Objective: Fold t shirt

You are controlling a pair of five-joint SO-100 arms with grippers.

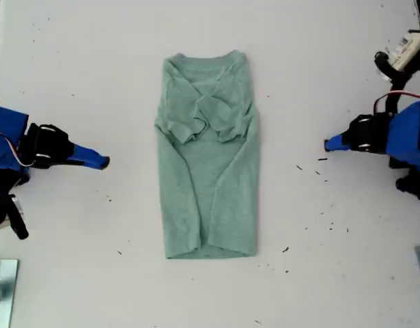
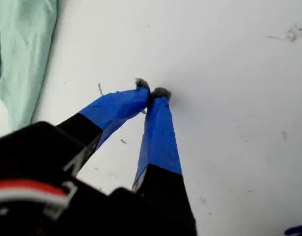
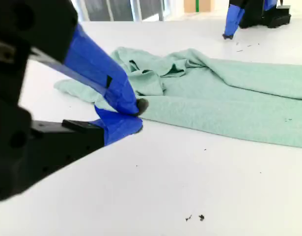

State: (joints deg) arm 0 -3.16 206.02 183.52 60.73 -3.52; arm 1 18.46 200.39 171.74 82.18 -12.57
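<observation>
At the exterior view's left edge, my second end effector (image 1: 100,162) lies low over the white desk (image 1: 346,287), its blue-taped tips pointing toward the middle of the scene. In the second wrist view the two tips (image 3: 138,114) meet with nothing between them, just short of the cloth's near edge and not touching it. A metallic object (image 1: 1,287) shows partly at the exterior view's lower left corner; I cannot tell what it is. Midway across the desk lies the t shirt (image 1: 210,184), pale mint green, flat and folded into a narrow upright strip, neckline toward the exterior view's top and hem toward its bottom. Both sleeves are drawn inward and lie bunched and crossed over the chest, a rumpled heap in the second wrist view (image 3: 229,93). Right of the cloth, small dark specks (image 1: 286,250) are scattered over the desk. At the exterior view's right, my first end effector (image 1: 329,143) points back toward the shirt, well apart from it; its tips (image 2: 151,92) are pressed together on nothing over bare desk, with a strip of the shirt (image 2: 23,54) at that picture's margin.
</observation>
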